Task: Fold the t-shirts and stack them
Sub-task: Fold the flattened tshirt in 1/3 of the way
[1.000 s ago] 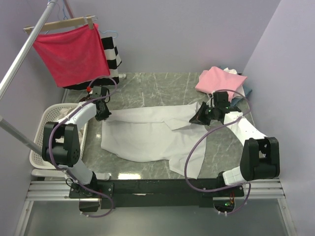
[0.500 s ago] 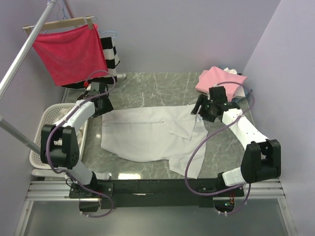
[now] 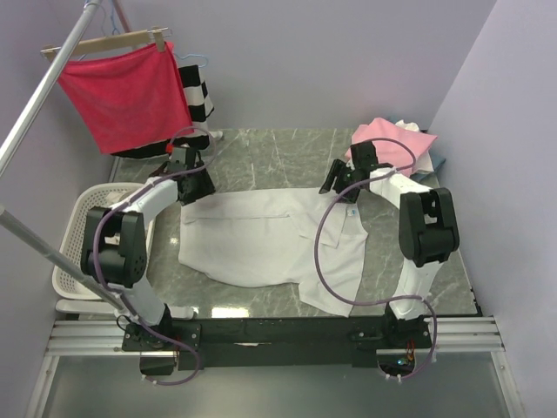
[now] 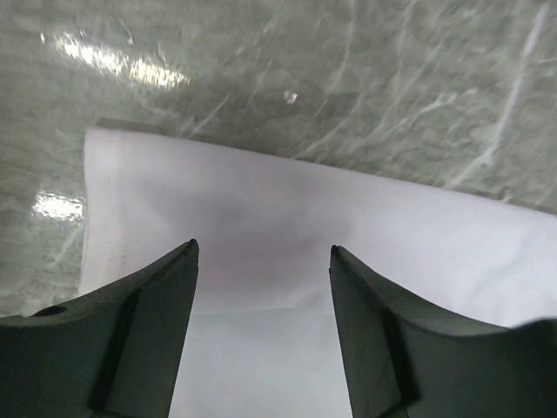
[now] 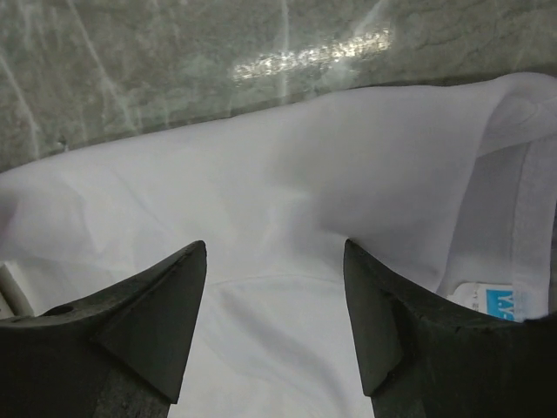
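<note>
A white t-shirt (image 3: 261, 239) lies spread on the marble table, its far edge folded over. My left gripper (image 3: 195, 187) hangs open above the shirt's far left corner, apart from the cloth (image 4: 261, 209), with nothing between its fingers (image 4: 148, 331). My right gripper (image 3: 338, 185) is open too, over the far right part by the collar. In the right wrist view the white cloth (image 5: 261, 174) lies under the open gripper (image 5: 274, 248), and the neck label (image 5: 500, 300) shows at the right. A pink t-shirt (image 3: 390, 141) tops a pile at the far right.
A white laundry basket (image 3: 77, 228) stands at the table's left edge. A red cloth (image 3: 122, 96) on a wooden hanger and a striped garment (image 3: 198, 94) hang from the rack at the far left. The purple walls close in behind and to the right.
Both grippers went from shut to open and let go of the white shirt. They drew toward the far side, and the cloth settled flat on the table.
</note>
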